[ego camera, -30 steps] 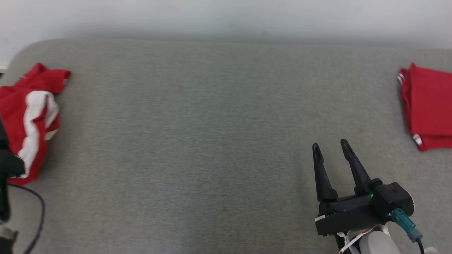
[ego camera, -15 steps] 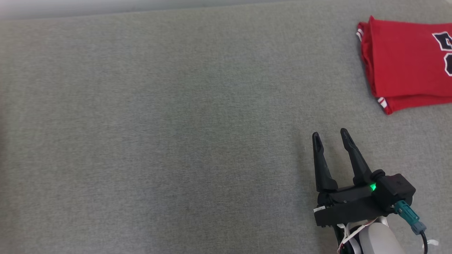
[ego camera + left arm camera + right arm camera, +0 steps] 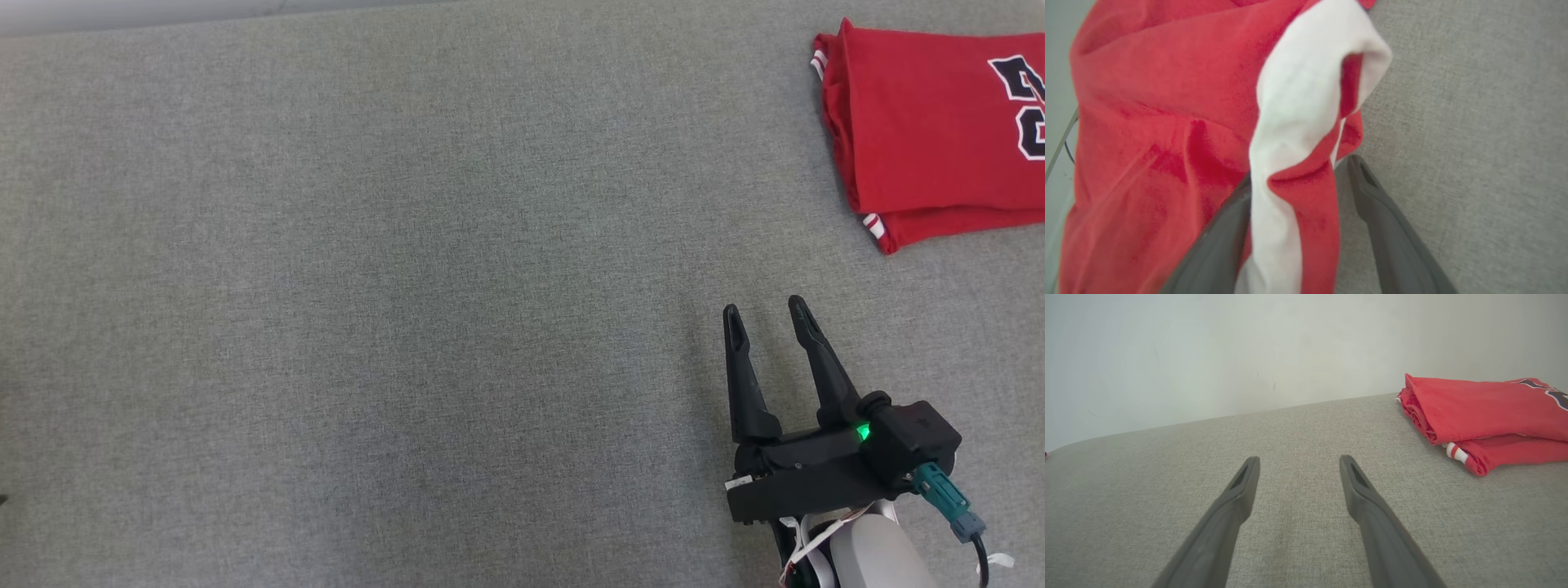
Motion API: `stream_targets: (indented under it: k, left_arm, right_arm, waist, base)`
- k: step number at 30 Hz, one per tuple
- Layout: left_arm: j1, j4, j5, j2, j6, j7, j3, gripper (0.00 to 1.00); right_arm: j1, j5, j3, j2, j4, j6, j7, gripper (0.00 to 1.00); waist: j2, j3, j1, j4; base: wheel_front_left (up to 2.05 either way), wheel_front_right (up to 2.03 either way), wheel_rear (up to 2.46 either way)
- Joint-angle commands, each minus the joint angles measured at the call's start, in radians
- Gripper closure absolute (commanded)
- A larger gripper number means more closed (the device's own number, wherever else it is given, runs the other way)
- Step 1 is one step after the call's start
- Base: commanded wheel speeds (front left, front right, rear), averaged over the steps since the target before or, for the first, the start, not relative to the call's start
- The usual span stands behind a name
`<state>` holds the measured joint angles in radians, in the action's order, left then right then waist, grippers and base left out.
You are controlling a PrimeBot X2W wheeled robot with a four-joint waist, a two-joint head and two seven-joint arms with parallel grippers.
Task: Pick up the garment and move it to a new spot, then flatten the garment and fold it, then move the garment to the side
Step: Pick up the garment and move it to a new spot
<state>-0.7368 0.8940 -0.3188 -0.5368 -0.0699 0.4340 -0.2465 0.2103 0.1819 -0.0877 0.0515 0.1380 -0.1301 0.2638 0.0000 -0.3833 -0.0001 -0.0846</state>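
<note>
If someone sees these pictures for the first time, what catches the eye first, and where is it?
Bright red on grey: a folded red garment lies at the far right of the grey surface. In the left wrist view a crumpled red and white garment lies between the open fingers of the left gripper. The right gripper stands open and empty at the lower right.

Far right, the folded red jersey [image 3: 922, 139] lies on the grey fabric-covered surface [image 3: 408, 286], ahead and to the right of the right gripper [image 3: 765, 309], well apart. At the left wrist, the crumpled red-and-white garment [image 3: 1167, 102] lies on that surface, one fold between the spread fingers of the left gripper [image 3: 1298, 171].
</note>
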Motion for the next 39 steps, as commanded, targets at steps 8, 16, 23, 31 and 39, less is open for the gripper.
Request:
stream_targets:
  k: [8, 16, 23, 31, 39]
  left_arm:
    - [0.032, -0.033, 0.002, 0.024, 0.027, 0.02, 0.022, 0.71]
    - [0.024, -0.142, 0.024, 0.019, 0.023, -0.114, 0.044, 1.0]
    - [-0.023, -0.26, 0.021, 0.043, 0.006, -0.29, 0.056, 1.0]
    - [-0.094, -0.505, 0.036, 0.098, -0.025, -0.386, 0.149, 1.0]
    - [-0.153, -0.686, 0.01, 0.154, -0.036, -0.353, 0.222, 1.0]
  right_arm:
    - [0.002, -0.004, 0.001, -0.002, 0.008, -0.001, 0.001, 0.0]
    - [-0.007, -0.001, 0.003, -0.002, 0.018, -0.001, 0.001, 0.0]
    - [-0.025, 0.005, -0.002, -0.002, 0.026, -0.001, 0.001, 0.0]
    - [-0.049, 0.015, -0.001, -0.002, 0.034, -0.001, 0.001, 0.0]
    - [-0.054, 0.037, -0.009, -0.002, 0.04, -0.001, 0.001, 0.0]
  waist:
    - [0.0, 0.002, 0.0001, 0.003]
    - [0.0, 0.041, 0.0001, 0.021]
    - [0.0, 0.086, 0.0001, 0.031]
    - [0.0, 0.148, 0.0001, 0.008]
    - [0.0, 0.17, 0.0001, -0.059]
  base:
    - [0.0, 0.0, 0.0]
    - [0.0, 0.0, 0.0]
    - [0.0, 0.0, 0.0]
    - [0.0, 0.0, 0.0]
    - [0.0, 0.0, 0.0]
